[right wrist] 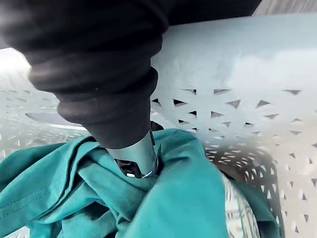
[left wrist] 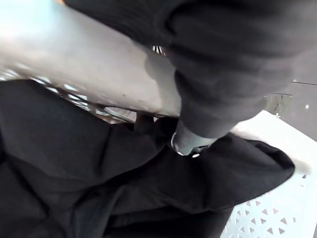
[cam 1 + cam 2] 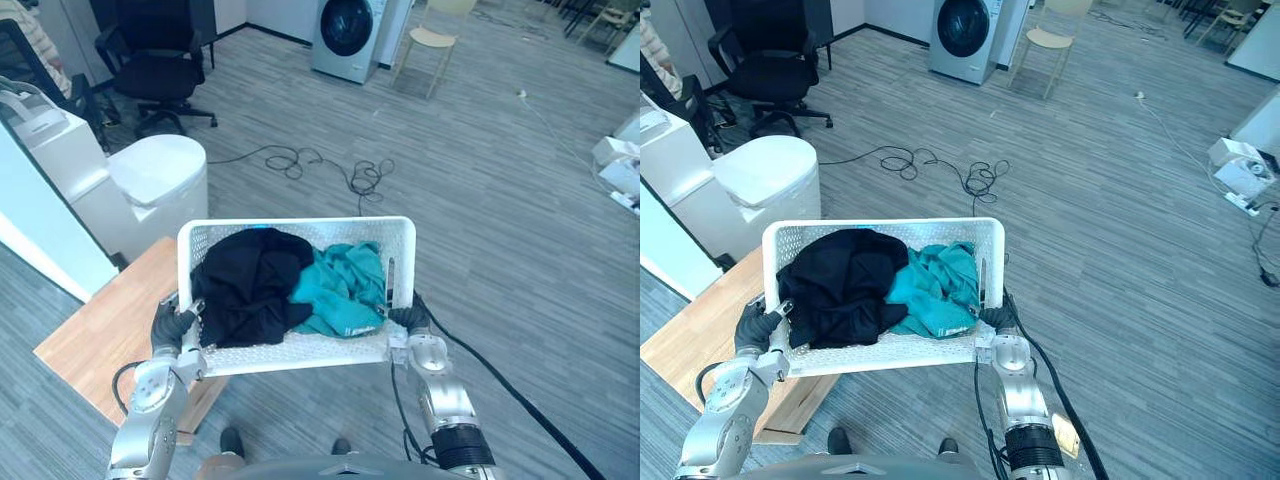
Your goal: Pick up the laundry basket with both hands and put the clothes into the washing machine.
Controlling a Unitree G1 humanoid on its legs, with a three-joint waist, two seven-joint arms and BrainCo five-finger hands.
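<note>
The left hand is clamped on the left side of the white laundry basket. Its dark cover sits against the outside of the perforated wall, and in the left wrist view a finger hooks over the rim into the cloth inside. The right hand grips the opposite side at the near right corner in the same way. The right wrist view shows one of its fingers reaching down inside the wall and pressing into teal fabric.

The basket hangs between the two hands, roughly level and lifted. Its left part is over the corner of a wooden table that lies beneath and beside the left hand. Inside, a black garment is heaped on the left hand's side and touches that wall. A teal garment is crumpled against it on the right hand's side.

Beyond the left hand, past the table, stands a white lidded bin, with a black office chair farther back. Beyond the basket's far rim a tangled cable lies on the floor. Well past it are the washing machine, its round door closed, and a pale chair just beside it.
</note>
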